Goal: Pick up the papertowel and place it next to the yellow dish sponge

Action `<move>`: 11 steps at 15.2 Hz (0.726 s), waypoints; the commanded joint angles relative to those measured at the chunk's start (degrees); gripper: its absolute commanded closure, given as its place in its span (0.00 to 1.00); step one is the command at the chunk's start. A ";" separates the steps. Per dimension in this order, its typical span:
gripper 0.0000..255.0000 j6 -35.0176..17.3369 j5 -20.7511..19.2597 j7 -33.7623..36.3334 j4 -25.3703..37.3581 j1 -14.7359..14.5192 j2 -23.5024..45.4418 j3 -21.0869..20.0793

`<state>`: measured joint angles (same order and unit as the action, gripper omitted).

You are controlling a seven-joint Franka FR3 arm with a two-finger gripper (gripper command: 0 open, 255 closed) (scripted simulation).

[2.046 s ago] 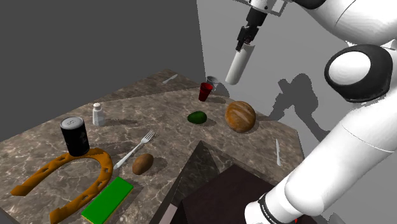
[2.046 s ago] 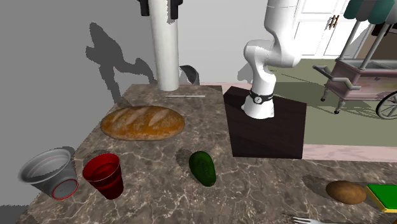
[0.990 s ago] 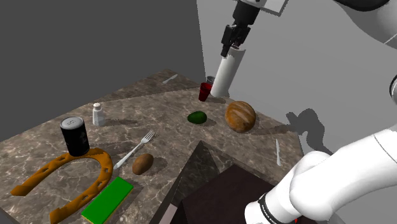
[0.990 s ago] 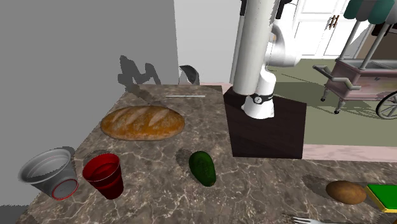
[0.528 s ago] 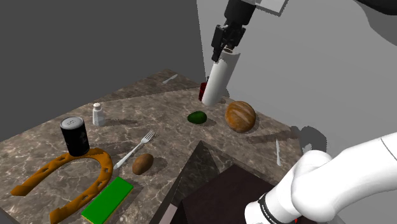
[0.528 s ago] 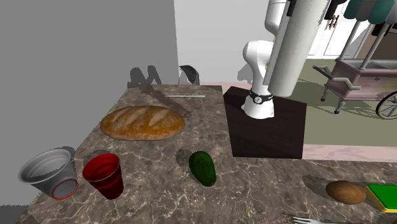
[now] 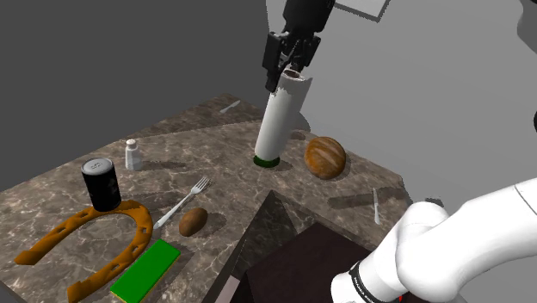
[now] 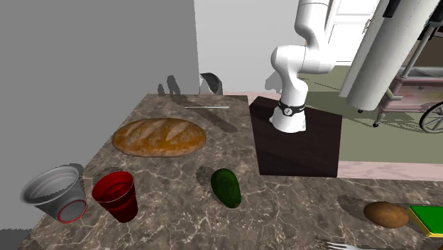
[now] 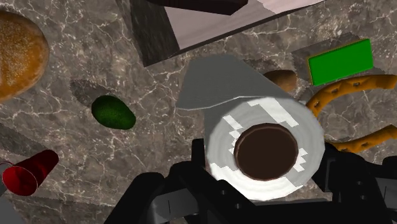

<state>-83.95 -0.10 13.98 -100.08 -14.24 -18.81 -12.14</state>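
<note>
A tall white paper towel roll point(image 7: 281, 120) hangs tilted in the air above the marble table point(image 7: 224, 172), in front of the avocado. My black gripper point(image 7: 288, 62) is shut on its upper end. In the wrist view the fingers point(image 9: 201, 160) clasp the roll point(image 9: 264, 127) on both sides of its brown core. The second exterior view has the roll point(image 8: 387, 50) high at the right. A flat green block with a yellowish rim point(image 7: 146, 269), point(image 8: 427, 216) lies near the table's front edge, beside a brown horseshoe point(image 7: 95, 241).
On the table are a bread loaf point(image 7: 325, 157), avocado point(image 8: 226, 187), red cup point(image 8: 117, 195), grey cup point(image 8: 55, 192), potato point(image 7: 193, 220), fork point(image 7: 183, 202), black can point(image 7: 101, 184), white shaker point(image 7: 132, 154) and knife point(image 7: 376, 207). The dark stand point(image 7: 293, 267) sits at the lower right.
The gripper has carried the roll steadily toward the shoulder view's left and slightly down, from over the red cup to in front of the avocado. It has kept its hold on the roll.
</note>
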 commanded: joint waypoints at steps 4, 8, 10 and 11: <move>1.00 0.38 0.87 7.47 1.93 -2.23 1.74 -5.12; 1.00 1.00 0.94 13.70 5.05 -4.03 4.46 -9.46; 1.00 1.37 0.67 16.94 7.05 -4.97 6.29 -11.69; 1.00 1.58 0.43 18.60 8.17 -5.47 7.32 -12.82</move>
<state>-82.32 0.35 30.69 -92.30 -19.13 -11.98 -23.78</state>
